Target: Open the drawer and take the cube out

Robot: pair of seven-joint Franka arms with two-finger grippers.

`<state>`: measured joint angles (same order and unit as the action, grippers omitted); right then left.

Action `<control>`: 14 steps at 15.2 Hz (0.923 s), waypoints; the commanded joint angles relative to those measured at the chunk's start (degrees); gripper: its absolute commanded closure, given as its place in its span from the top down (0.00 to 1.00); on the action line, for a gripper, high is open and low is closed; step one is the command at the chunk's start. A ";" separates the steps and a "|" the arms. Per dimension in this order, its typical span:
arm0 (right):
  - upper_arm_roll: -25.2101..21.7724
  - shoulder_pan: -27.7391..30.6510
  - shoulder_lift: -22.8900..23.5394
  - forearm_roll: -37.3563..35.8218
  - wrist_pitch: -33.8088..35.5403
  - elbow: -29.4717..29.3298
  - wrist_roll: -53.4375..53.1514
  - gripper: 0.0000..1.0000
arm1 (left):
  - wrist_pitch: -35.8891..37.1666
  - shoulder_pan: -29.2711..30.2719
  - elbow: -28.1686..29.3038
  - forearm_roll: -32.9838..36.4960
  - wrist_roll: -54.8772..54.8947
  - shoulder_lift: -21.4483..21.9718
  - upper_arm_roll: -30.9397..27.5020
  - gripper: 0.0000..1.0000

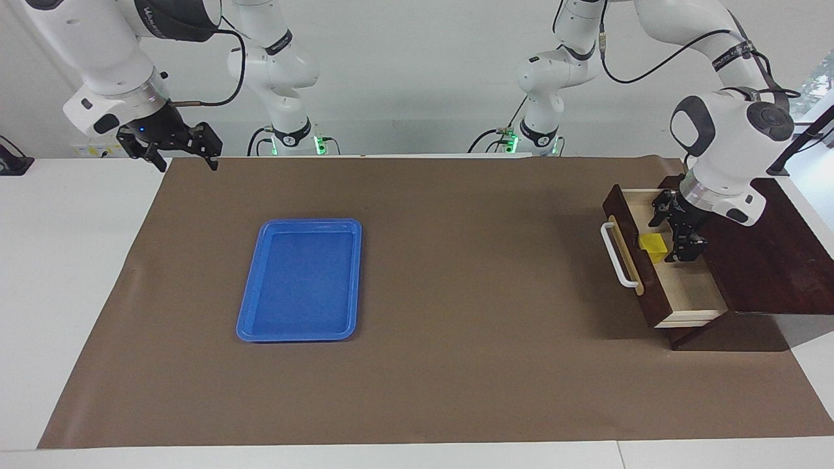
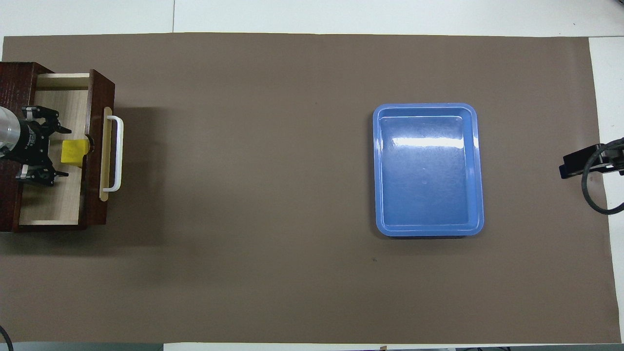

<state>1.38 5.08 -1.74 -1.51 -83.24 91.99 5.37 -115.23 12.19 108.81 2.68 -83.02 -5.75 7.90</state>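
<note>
Sitting in the pulled-out drawer (image 1: 684, 286) at the left arm's end of the table: yellow cube (image 1: 653, 247), against the front panel. Hovering just above it with fingers spread apart: left gripper (image 1: 674, 233). Waiting, claw open, toward ten o'clock of the blue tray (image 1: 301, 280) in the facing view: right gripper (image 1: 186, 151)
</note>
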 commanded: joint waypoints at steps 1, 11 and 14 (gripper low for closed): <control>0.55 0.72 -1.42 -0.16 -0.61 1.61 0.70 1.00 | -2.11 -0.67 3.43 -0.48 -0.65 2.50 -0.61 0.84; 0.55 0.72 -1.42 -0.16 -0.61 1.61 1.31 1.00 | 3.23 -0.67 -2.26 -0.40 1.28 1.80 -0.43 0.00; 0.64 0.72 -1.42 0.72 -0.69 1.61 0.61 1.00 | 12.72 -0.85 -11.83 -0.40 2.95 1.10 -0.43 0.00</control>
<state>1.43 5.08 -1.77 -1.45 -83.24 92.00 5.74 -109.37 12.18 103.51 2.68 -81.70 -4.69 7.99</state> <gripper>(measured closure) 0.000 0.454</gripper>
